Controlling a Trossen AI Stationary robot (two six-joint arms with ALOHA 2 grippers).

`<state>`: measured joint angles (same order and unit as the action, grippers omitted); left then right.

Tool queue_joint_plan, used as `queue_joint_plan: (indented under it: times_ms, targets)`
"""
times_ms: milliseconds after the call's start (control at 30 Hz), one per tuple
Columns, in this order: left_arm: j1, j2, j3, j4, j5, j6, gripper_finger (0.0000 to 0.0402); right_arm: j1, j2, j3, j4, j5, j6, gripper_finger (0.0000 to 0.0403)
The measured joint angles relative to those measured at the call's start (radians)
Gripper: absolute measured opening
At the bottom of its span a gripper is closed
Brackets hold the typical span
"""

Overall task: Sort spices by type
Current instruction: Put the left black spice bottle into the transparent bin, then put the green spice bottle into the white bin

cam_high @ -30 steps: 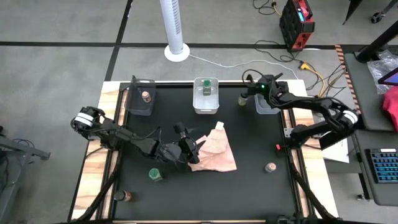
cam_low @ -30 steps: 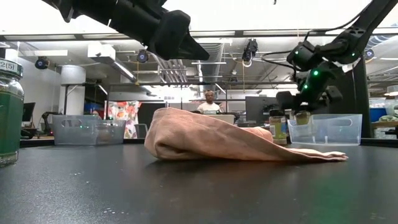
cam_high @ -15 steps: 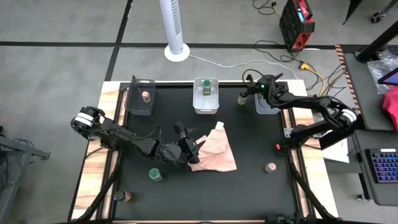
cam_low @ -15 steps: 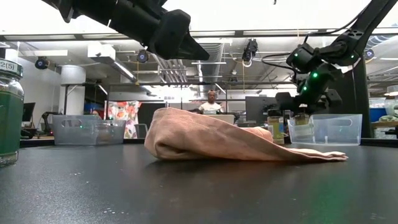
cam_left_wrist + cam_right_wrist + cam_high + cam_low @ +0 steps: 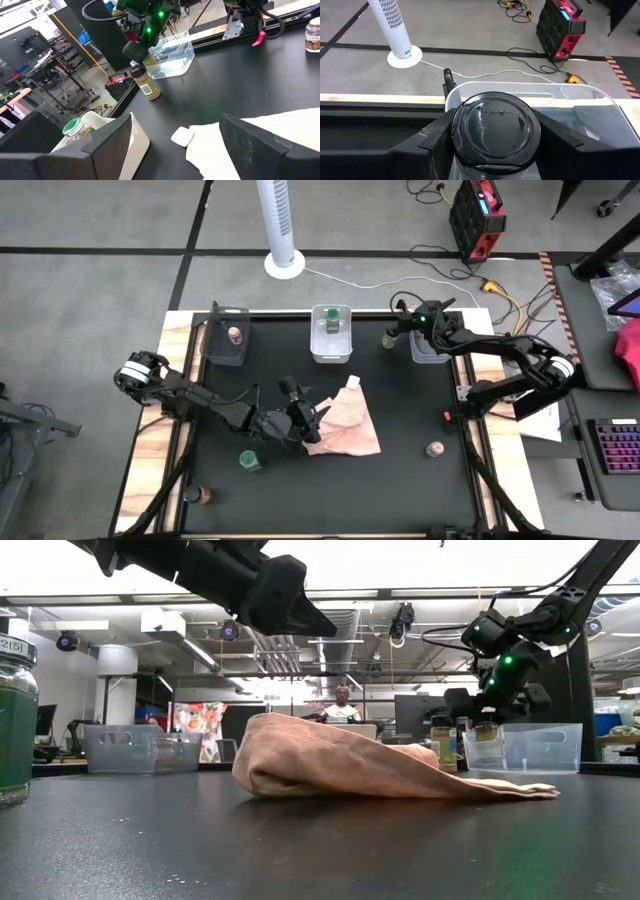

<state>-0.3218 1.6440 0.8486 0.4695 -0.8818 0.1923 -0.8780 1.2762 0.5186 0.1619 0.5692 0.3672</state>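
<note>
A dark-lidded spice jar (image 5: 148,84) stands on the black table just left of the right clear bin (image 5: 430,347), and my right gripper (image 5: 495,136) is shut on another black-lidded jar, at that bin. My left gripper (image 5: 308,418) hangs open above the left edge of the pink cloth (image 5: 345,425), with nothing between its fingers (image 5: 107,142). A tan-lidded jar (image 5: 234,335) sits in the left bin and a green-lidded jar (image 5: 331,323) in the middle bin. Loose on the table stand a green-lidded jar (image 5: 248,461) and a tan-lidded jar (image 5: 435,450). My right gripper pinches the jar by its black lid (image 5: 461,131), one finger on each side of the rim. The fingers come slanting down from the table's right. The jar is about upright, its base (image 5: 155,96) up off the table, over the right clear bin.
Another jar (image 5: 203,495) stands on the black table at its near left corner. The crumpled cloth lies mid-table. The three bins line the far edge. A person shows in the room beyond the table in the low view.
</note>
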Motion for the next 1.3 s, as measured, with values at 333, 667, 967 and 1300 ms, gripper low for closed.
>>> queue_joint_plan:
  times_ms: [333, 667, 967, 1300]
  targets:
    - [0.000, 0.000, 0.000, 0.000, 0.000, -0.001, 0.0285, 0.000, 0.000, 0.000, -0.001, -0.025, 0.000, 0.0252]
    - [0.000, 0.000, 0.000, 0.000, 0.000, -0.007, 0.0285, 0.000, -0.052, 0.006, -0.036, -0.027, -0.046, 0.0271]
    - [0.000, 0.000, 0.000, 0.000, 0.000, -0.007, 0.0285, 0.012, -0.156, 0.027, -0.065, -0.027, -0.069, 0.0284]
    - [0.000, 0.000, 0.000, 0.000, 0.001, -0.007, 0.0285, 0.148, -0.313, 0.027, -0.085, -0.028, -0.098, 0.0270]
